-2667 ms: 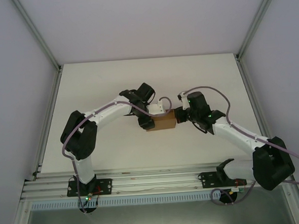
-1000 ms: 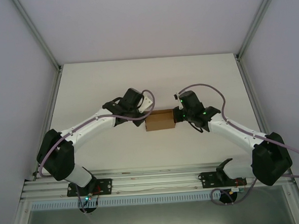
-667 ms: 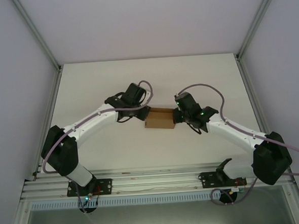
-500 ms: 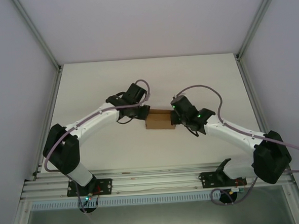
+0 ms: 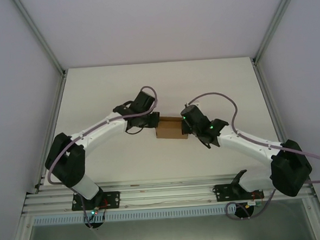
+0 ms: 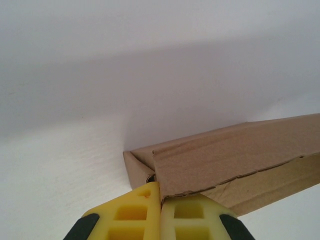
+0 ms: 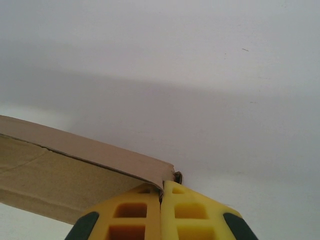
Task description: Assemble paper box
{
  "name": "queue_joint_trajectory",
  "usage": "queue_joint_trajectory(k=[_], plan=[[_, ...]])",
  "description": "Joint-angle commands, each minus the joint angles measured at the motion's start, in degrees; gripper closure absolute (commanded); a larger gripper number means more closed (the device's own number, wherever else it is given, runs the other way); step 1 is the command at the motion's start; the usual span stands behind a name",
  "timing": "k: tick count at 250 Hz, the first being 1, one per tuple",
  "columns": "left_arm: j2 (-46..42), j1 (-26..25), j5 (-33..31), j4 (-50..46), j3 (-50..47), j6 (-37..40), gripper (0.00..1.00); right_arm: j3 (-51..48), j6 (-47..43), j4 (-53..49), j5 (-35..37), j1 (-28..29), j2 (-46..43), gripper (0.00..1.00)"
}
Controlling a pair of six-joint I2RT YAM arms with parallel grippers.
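Brown paper box, centre of frame on white bench, between two arms. Closed left gripper pinching its left-end flap; closed right gripper pinching right-end top edge.

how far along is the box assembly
Done: the paper box already stands as a small folded box on the table, not a flat sheet. In hand: the left gripper and right gripper are shut, each pinching a cardboard edge at opposite ends. Left: the left wrist view shows the top panel lying loose with a gap at the end, so tucking and closing seem to remain.
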Motion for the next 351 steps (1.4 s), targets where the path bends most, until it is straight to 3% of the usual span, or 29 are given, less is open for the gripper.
queue_joint_trajectory(k=[1, 19, 49, 121, 159, 197, 287, 316, 351], plan=[[-2.1, -1.6, 1.1, 3.6, -6.6, 0.1, 1.0, -4.5, -2.8, 6.3, -2.5, 2.1, -0.9, 1.0], [-3.6, -1.7, -1.1, 5.3, -9.8, 1.0, 1.0, -7.1, -4.0, 9.7, -2.0, 2.1, -1.3, 1.0], [-4.7, -2.1, 0.8, 11.0, -14.5, 0.2, 1.0, -9.9, -4.4, 13.2, -1.6, 2.4, -1.3, 1.0], [-4.4, -8.7, -9.8, 11.2, -17.8, -1.6, 1.0, -16.2, -3.8, 21.5, -0.9, 3.8, -2.6, 1.0], [-4.0, -9.9, -11.4, 12.2, -19.3, -3.3, 1.0, -17.7, -2.4, 22.1, -1.3, 3.9, -4.3, 0.99], [-4.4, -10.3, -12.3, 12.7, -19.9, -3.5, 1.0, -19.5, -1.7, 24.4, -1.7, 3.9, -6.0, 0.89], [-3.5, -10.5, -12.2, 11.2, -16.7, -1.1, 1.0, -11.4, -1.9, 15.6, 1.2, 2.5, -11.4, 0.48], [-3.3, -10.5, -12.3, 10.7, -15.8, -0.4, 1.0, -9.7, 1.0, 14.3, 1.5, 0.1, -12.0, 0.43], [-3.6, -10.5, -12.6, 10.2, -15.3, 0.2, 1.0, -9.5, 4.2, 14.7, -0.2, -3.8, -11.5, 0.46]])
